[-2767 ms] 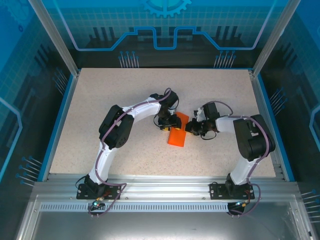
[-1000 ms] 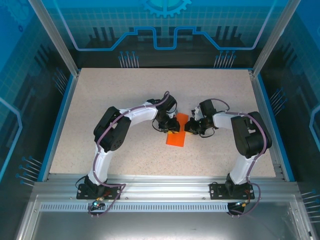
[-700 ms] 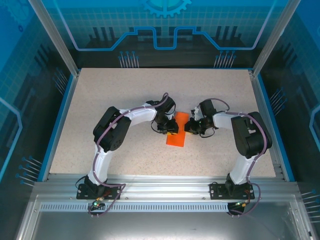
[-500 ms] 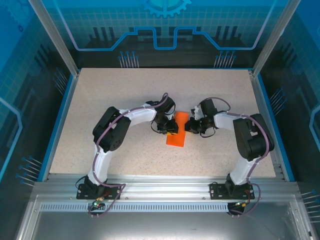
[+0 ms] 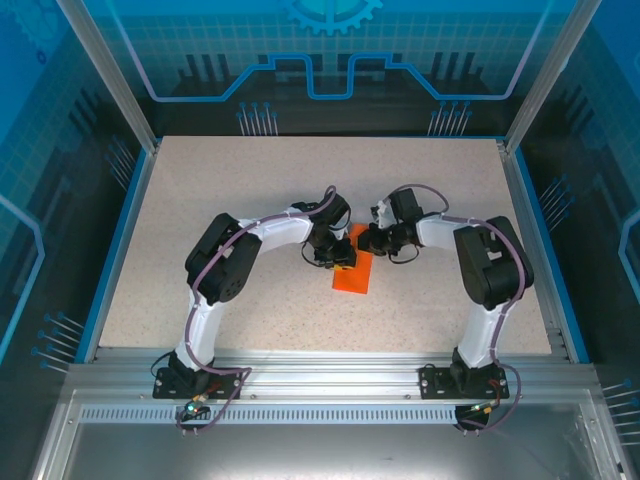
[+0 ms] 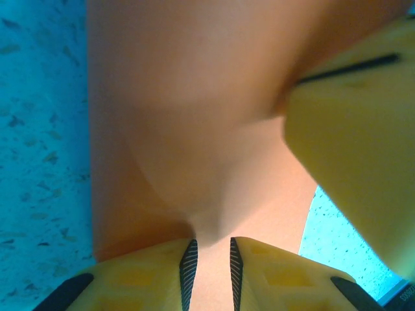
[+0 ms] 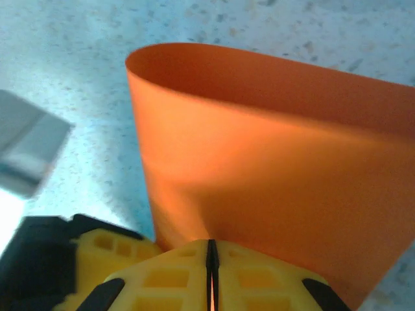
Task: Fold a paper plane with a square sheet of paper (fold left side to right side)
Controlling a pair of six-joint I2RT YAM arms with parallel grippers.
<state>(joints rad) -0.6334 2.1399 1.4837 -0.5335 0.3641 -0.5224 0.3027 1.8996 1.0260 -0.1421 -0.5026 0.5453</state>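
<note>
At the top view's centre on the table (image 5: 250, 190), the light, floppy paper (image 5: 352, 276) bows up, best held by its edge, where the right gripper (image 7: 209, 254) pinches it; whether the nearly closed left gripper (image 6: 209, 254) holds it is unclear.

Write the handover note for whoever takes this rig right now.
Left gripper: partly open at the square sheet of paper.
Right gripper: shut on the same sheet, from the other side.
Paper: mid-table, between the two grippers, bowed over into a soft curve.
Done: sheet gripped and bent over on itself; no sharp crease visible.
Left: probably bring the edges together, press the crease flat, then make the remaining plane folds.
</note>
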